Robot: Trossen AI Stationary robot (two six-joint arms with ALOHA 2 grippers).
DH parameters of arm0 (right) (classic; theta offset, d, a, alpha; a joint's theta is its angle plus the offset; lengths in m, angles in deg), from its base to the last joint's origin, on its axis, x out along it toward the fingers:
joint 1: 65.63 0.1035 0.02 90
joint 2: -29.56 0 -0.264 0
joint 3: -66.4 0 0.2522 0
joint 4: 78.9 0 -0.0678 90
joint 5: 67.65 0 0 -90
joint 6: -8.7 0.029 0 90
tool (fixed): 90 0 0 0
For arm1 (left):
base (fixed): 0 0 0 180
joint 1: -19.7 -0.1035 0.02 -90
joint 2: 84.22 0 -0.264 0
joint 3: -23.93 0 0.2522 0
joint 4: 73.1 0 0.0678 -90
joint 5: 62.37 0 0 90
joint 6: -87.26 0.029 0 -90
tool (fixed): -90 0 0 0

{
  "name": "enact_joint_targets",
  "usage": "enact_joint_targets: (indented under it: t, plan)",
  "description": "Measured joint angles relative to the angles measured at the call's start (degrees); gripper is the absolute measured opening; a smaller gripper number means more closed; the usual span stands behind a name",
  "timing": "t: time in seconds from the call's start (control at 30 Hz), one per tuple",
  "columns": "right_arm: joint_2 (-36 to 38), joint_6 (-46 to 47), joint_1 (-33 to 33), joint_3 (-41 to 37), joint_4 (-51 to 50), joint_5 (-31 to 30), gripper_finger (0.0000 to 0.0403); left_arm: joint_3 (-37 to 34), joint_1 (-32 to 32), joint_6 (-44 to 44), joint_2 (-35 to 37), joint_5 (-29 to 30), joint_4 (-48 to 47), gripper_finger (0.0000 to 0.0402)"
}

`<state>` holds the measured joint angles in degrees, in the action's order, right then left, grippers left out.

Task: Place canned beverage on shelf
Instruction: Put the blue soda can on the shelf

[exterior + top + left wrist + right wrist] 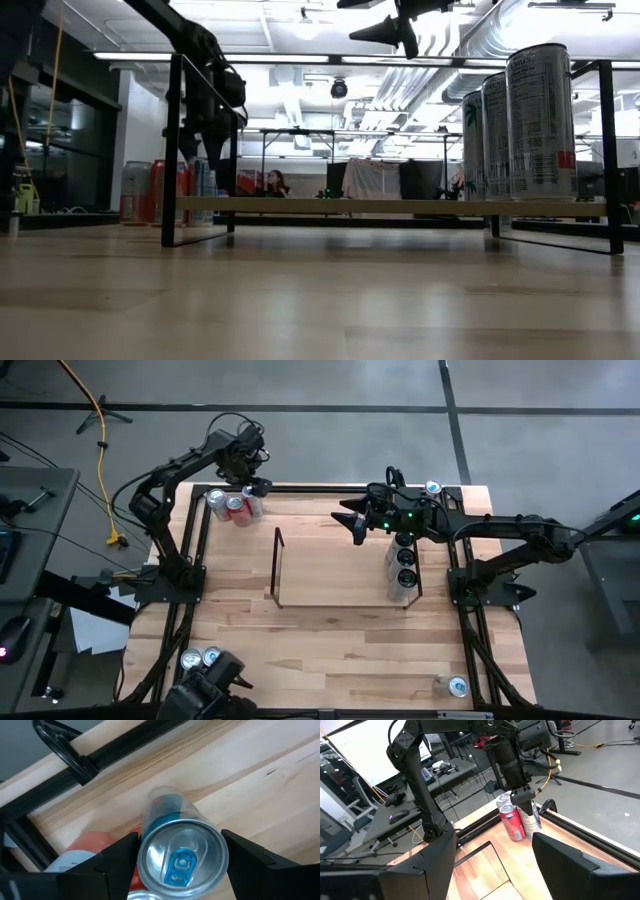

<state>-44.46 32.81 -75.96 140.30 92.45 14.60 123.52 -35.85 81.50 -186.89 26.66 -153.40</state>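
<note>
1. Far left of the high view, off the table, there was a yellow cable trailing on the grey floor, plus loose white papers near the table's left edge.
2. The left gripper sat over the can cluster in the table's back-left corner. In its wrist view the fingers straddled a silver can with a blue tab, one on each side, spread about can-wide; I couldn't tell if they actually touched it.
3. Right beside that can stood a red can and another silver can, all bunched tight against the black rail frame, so the pick spot was pretty crowded.
4. Two more cans stood at the front-left edge.
5. The shelf sat mid-table, its left end bare; three dark-topped cans stood in a row at its right end.
6. The right gripper hung up above the shelf's right half, fingers spread wide, nothing between them.
7. One lone can stood at the front-right corner, another at the back-right.
</note>
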Motion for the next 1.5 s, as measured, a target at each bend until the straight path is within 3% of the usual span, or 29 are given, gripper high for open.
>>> enact_joint_targets:
  t: [0.3,0.43,0.67,0.87,1.0,1.17,1.37,1.5]
  plan:
    - [0.00,-0.10,0.00,0.00,-0.15,0.00,0.0250,0.00,0.05,1.09,-3.20,0.27,0.18,0.0237]
    - [0.00,-0.12,0.00,0.00,-0.15,-0.02,0.0250,-0.06,0.50,2.61,-2.40,2.63,0.39,0.0192]
    - [0.00,-1.38,0.00,0.00,-0.13,-0.02,0.0250,4.43,0.57,2.25,3.61,2.10,-0.20,0.0186]
    - [0.40,-2.20,-0.01,0.00,-0.01,-0.02,0.0250,13.22,3.06,1.01,10.97,-4.93,-0.14,0.0186]
    - [2.24,-4.41,-0.02,0.00,0.05,-0.03,0.0250,19.27,9.23,0.87,15.26,-7.54,-0.26,0.0186]
    - [7.26,-8.11,-0.11,0.00,0.10,-1.85,0.0250,26.56,22.23,0.84,16.40,-6.73,-3.83,0.0186]
    - [13.80,-12.22,-0.17,0.02,-0.13,-5.98,0.0250,29.62,39.31,1.35,13.86,-2.74,-5.15,0.0186]
    - [16.18,-12.59,-0.17,0.09,-2.61,-8.78,0.0250,29.61,47.33,1.37,9.19,0.07,-6.02,0.0186]
